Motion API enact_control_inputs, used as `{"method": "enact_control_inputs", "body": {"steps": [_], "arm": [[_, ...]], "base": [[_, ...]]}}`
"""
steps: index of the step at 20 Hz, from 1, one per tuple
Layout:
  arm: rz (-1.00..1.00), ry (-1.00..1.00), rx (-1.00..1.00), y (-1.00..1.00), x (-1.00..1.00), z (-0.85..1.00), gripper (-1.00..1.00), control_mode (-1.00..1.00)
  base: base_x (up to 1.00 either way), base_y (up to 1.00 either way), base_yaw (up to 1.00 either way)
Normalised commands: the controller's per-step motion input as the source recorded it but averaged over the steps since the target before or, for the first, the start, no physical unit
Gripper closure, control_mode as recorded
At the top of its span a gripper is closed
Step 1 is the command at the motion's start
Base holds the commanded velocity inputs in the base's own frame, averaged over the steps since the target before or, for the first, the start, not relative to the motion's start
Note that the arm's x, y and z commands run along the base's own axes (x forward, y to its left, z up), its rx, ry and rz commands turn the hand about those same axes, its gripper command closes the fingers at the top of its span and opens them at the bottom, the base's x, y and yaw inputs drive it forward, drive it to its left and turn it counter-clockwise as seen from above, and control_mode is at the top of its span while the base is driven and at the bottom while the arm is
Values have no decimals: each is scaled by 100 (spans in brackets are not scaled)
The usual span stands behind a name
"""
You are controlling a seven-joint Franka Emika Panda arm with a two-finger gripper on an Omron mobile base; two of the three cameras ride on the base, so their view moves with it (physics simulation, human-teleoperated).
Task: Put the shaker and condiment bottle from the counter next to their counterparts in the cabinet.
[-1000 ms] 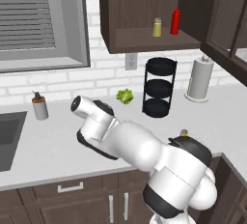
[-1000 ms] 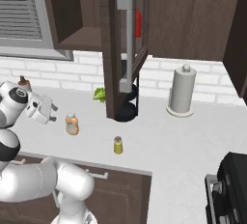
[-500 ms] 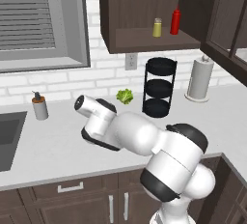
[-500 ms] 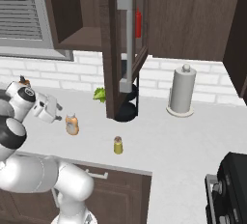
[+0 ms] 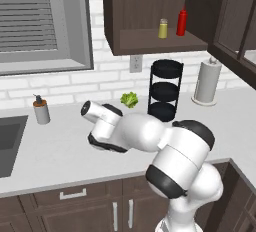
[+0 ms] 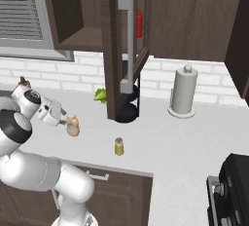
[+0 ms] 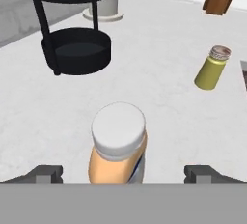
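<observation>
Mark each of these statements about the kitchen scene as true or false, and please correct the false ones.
1. The claw has its fingers wide apart, with the condiment bottle standing between them. True.
2. The shaker on the counter lies on its side. False: it stands upright, apart from the bottle.
3. A red bottle and a second shaker stand side by side on the cabinet shelf. True.
4. The paper towel roll stands left of the black tiered rack in the left base view. False: it stands to the right of the rack.
5. The condiment bottle is already in the cabinet. False: it is on the counter.
</observation>
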Motion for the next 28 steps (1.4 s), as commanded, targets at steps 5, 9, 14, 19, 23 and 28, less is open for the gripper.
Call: {"method": "enact_control_inputs", "body": {"steps": [5, 9, 14, 19, 23, 28], "arm": [[0, 5, 0, -22, 11, -22, -100, -100], [0, 5, 0, -25, 2, -24, -100, -100], [0, 2, 0, -9, 0, -10, 100, -100], [0, 0, 0, 0, 0, 15, 100, -100], [2, -3, -4, 0, -1, 96, 100, -100], [8, 0, -21, -10, -8, 100, 100, -100]], "base": [[0, 0, 0], [0, 0, 0], [0, 0, 0], [0, 0, 0], [0, 0, 0], [0, 0, 0]]}}
